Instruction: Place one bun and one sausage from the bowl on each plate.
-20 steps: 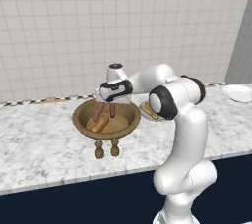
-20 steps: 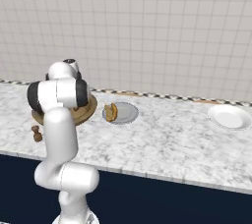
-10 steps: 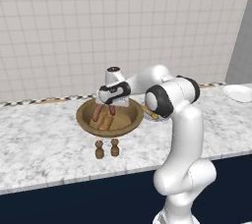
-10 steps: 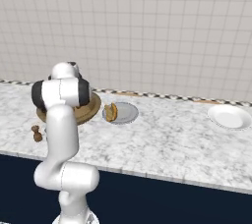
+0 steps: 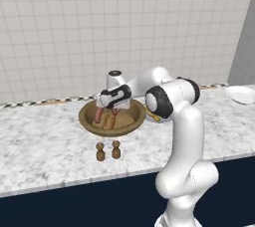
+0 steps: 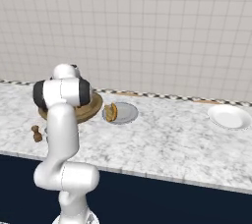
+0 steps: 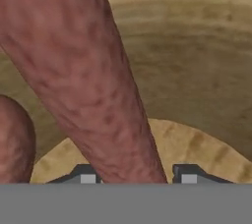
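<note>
Gripper (image 7: 135,179) clamped on mottled reddish-brown sausage (image 7: 93,85) over wooden bowl (image 7: 197,46).

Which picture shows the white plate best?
The right base view: the white plate lies whole and bare on the counter, far to the right of the bowl. The left base view catches just part of it at the right edge. The hand view looks at a sausage up close instead.

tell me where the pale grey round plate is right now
In the right base view the pale grey round plate sits on the marble counter just right of the brown wooden bowl, with a golden bun on its left part.
</note>
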Controlling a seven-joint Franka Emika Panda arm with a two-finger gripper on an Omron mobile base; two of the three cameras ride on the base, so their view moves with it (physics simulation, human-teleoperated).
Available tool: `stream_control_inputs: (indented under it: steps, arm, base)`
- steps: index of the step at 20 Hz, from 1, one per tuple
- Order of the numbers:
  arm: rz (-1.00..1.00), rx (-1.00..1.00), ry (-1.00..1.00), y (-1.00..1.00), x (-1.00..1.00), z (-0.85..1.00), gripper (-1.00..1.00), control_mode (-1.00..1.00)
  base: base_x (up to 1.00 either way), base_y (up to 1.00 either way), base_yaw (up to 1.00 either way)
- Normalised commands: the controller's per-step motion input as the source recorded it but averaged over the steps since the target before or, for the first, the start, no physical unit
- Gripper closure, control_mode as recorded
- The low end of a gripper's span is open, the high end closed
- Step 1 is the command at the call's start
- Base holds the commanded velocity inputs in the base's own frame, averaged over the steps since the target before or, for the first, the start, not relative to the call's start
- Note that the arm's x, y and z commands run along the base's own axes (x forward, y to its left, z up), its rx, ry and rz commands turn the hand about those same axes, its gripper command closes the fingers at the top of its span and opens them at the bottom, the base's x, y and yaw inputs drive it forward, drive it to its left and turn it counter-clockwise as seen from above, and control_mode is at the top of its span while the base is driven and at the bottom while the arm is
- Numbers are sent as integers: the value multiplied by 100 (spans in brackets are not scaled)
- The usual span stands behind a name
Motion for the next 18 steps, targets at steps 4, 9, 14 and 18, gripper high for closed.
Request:
stream_control_inputs:
  steps: [4, 9, 14, 18]
  arm:
    - [3, 0, -24, -3, -89, 46, 100, -100]
    - [-1, 1, -7, -57, -67, 40, 100, -100]
    - [0, 4, 1, -99, -32, 45, 100, -100]
    - [0, 2, 4, -100, -7, 17, 100, -100]
  base:
    - [0, 0, 0]
    - [0, 0, 0]
    - [0, 0, 0]
    - [0, 0, 0]
